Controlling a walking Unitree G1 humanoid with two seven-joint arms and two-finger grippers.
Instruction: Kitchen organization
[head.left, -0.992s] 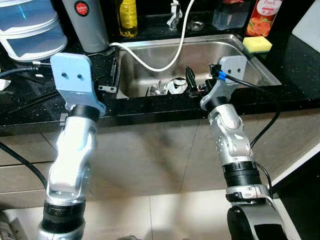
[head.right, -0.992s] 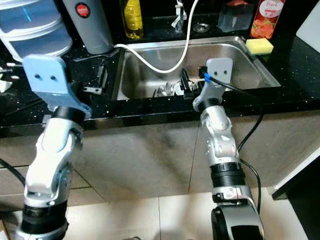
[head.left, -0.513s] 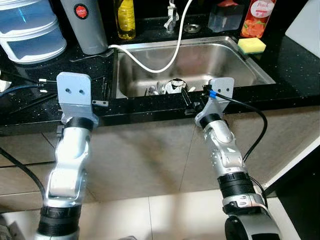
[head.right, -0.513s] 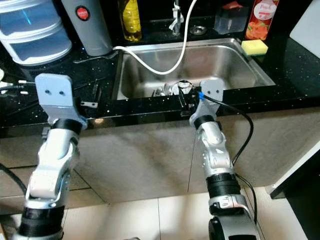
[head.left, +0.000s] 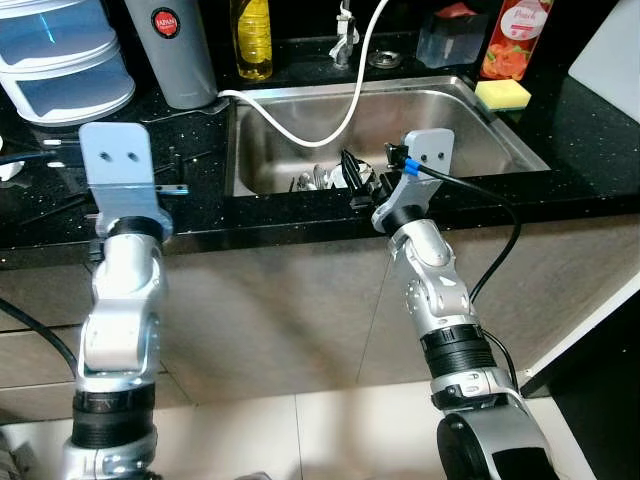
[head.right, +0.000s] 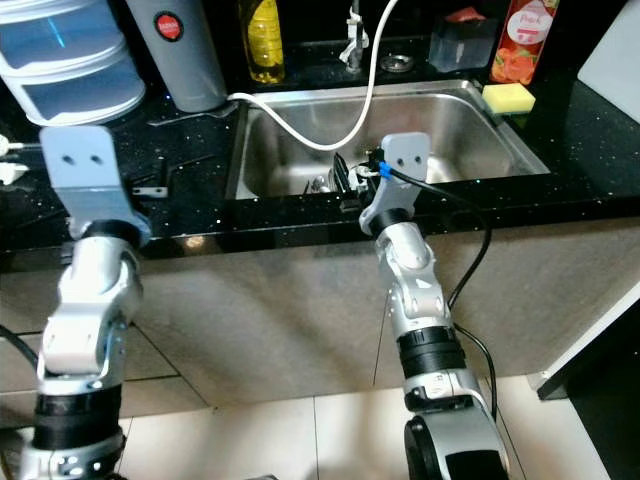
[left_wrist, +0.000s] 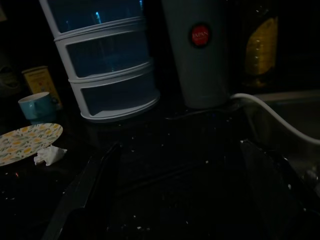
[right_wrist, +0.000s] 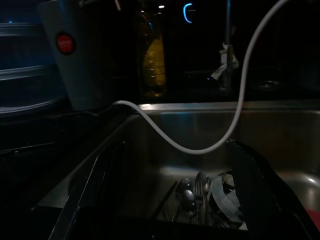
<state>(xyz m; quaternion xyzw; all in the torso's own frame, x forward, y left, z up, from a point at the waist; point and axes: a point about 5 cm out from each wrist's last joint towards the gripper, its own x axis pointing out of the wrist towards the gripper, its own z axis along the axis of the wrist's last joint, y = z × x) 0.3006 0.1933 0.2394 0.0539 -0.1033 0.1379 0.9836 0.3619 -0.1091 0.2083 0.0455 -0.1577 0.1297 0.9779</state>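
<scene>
While the right gripper (head.left: 352, 180) hangs spread and empty over the sink's (head.left: 500, 135) near rim, the cutlery (right_wrist: 192, 192) lies heaped on the sink floor just below — spoons and forks, likely stiff, light, slick if wet. Best pinched across a handle, not the bowl. Left gripper (left_wrist: 175, 200) spread too, above the black counter (head.left: 60, 215) — moving.

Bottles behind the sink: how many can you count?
2. A yellow bottle stands behind the sink's left corner, next to the grey canister; a red-labelled bottle stands behind the right corner, by the yellow sponge. Others may lie beyond the frame.
</scene>
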